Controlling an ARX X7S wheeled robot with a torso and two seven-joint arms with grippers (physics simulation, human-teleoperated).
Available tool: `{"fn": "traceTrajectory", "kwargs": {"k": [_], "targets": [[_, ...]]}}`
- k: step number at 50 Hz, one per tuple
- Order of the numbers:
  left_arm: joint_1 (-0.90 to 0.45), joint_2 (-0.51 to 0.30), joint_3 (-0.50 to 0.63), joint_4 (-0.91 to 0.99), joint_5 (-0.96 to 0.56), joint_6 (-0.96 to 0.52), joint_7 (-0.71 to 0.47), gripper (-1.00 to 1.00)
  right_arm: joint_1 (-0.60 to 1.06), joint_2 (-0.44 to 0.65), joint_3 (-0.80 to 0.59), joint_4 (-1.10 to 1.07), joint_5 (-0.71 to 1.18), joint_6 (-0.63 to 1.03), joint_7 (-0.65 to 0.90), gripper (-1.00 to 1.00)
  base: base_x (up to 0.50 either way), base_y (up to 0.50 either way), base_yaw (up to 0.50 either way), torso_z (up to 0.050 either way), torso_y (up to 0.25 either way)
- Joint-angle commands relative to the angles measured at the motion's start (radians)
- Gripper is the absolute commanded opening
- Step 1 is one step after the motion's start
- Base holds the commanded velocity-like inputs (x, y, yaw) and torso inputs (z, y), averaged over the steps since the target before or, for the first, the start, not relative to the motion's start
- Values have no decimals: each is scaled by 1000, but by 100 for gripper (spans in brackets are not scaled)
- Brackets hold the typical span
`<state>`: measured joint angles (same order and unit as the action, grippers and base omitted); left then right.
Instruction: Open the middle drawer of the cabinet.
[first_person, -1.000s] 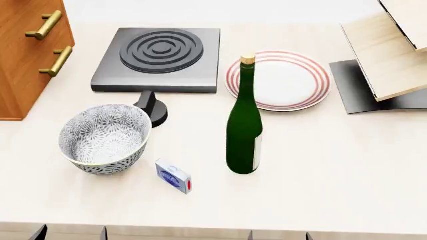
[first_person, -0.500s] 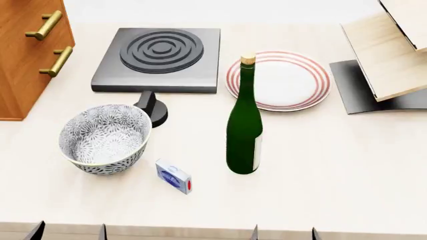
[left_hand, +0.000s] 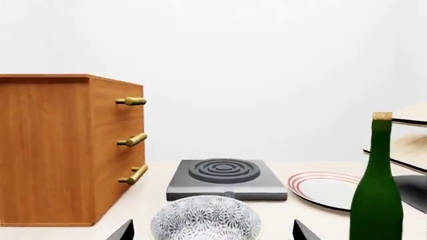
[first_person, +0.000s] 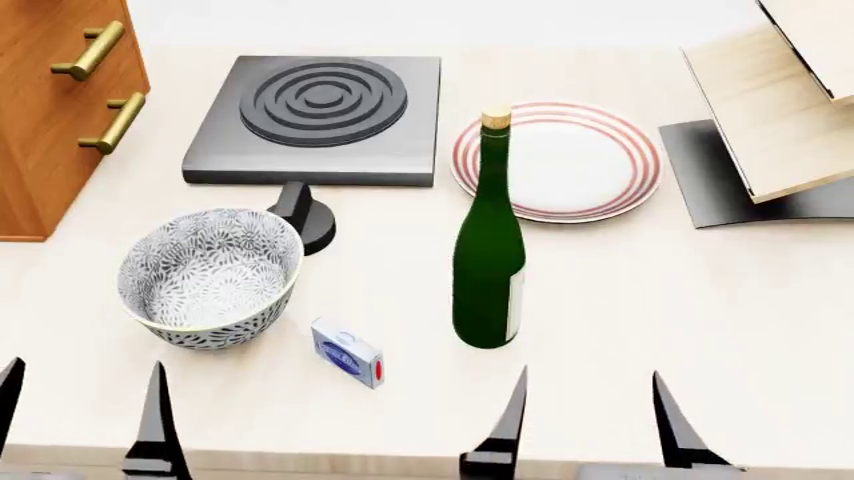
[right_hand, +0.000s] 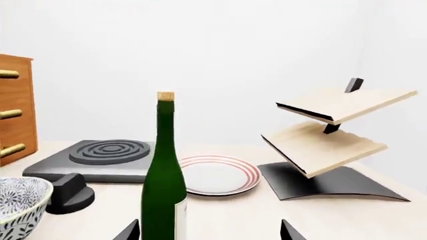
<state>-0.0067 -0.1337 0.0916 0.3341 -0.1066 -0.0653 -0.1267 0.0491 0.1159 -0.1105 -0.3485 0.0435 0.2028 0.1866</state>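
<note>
The orange-brown cabinet (left_hand: 47, 150) stands at the table's far left, its three brass-handled drawers facing right. The middle drawer (left_hand: 110, 145) is shut flush, and its bar handle (left_hand: 133, 140) sits between the alike handles above and below. In the head view only the cabinet's (first_person: 54, 120) lower part shows, with two handles. My left gripper (first_person: 84, 365) is open at the table's near edge, well short of the cabinet, with the bowl ahead of it in the left wrist view (left_hand: 213, 222). My right gripper (first_person: 590, 372) is open too, holding nothing, just near of the bottle (right_hand: 209, 222).
A patterned bowl (first_person: 207, 275) and a small blue box (first_person: 347, 352) lie ahead of the left gripper. A tall green bottle (first_person: 490, 260) stands mid-table. Behind are a stove plate (first_person: 318, 118) with a black knob (first_person: 304, 215), a striped plate (first_person: 558, 160) and a pale shelf unit (first_person: 787, 100).
Both grippers' fingers have come up into the head view from the near edge, reaching further over the table. Nothing on the table has moved.
</note>
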Motion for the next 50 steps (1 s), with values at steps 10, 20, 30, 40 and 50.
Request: {"fn": "traceTrajectory", "kwargs": {"k": [10,20,30,40,50], "targets": [[-70,-38,-16,361,-54,-215,-55,100,54,25,-22,-362,-15,212,51,100,0,0,0,0,0],[-111,-29,-58,447,-108,-286,-98,100,63,28,-33,-468,-7,259,65,100,0,0,0,0,0],[-114,-40,-81,504,-141,-301,-115,100,61,39,-47,-517,-18,267,83,100,0,0,0,0,0],[-120,-50,-87,530,-155,-310,-129,100,65,47,-60,-560,-39,271,106,100,0,0,0,0,0],[-123,-61,-91,553,-164,-314,-142,100,65,54,-76,-587,-32,269,109,100,0,0,0,0,0]]}}
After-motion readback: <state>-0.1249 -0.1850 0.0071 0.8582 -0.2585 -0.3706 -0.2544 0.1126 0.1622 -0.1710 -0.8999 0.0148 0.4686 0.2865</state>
